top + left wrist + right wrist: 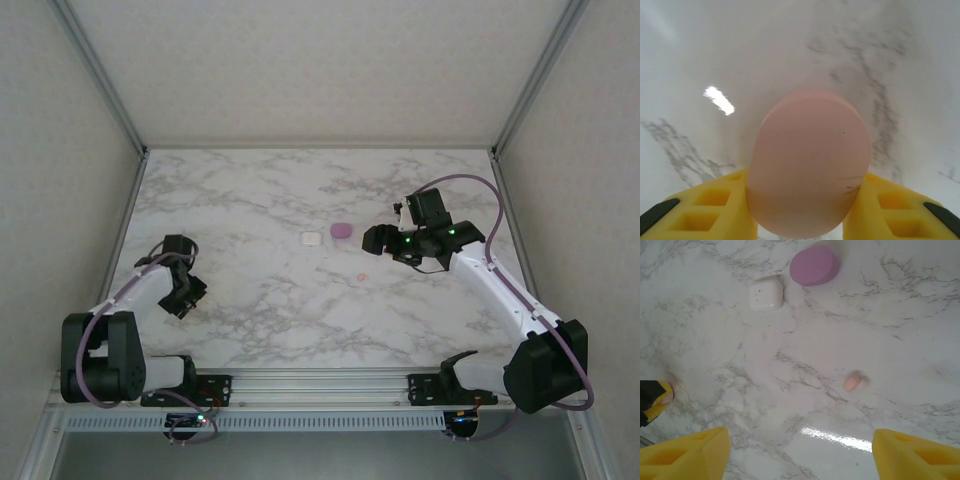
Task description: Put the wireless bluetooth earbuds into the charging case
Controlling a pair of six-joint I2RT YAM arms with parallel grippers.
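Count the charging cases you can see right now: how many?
3. A pink case is gripped by the left gripper; a white case and a purple case lie side by side on the marble table. More may be hidden from view.

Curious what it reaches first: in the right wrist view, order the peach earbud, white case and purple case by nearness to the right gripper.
1. peach earbud, lower right.
2. white case, upper left.
3. purple case, top edge, farthest.
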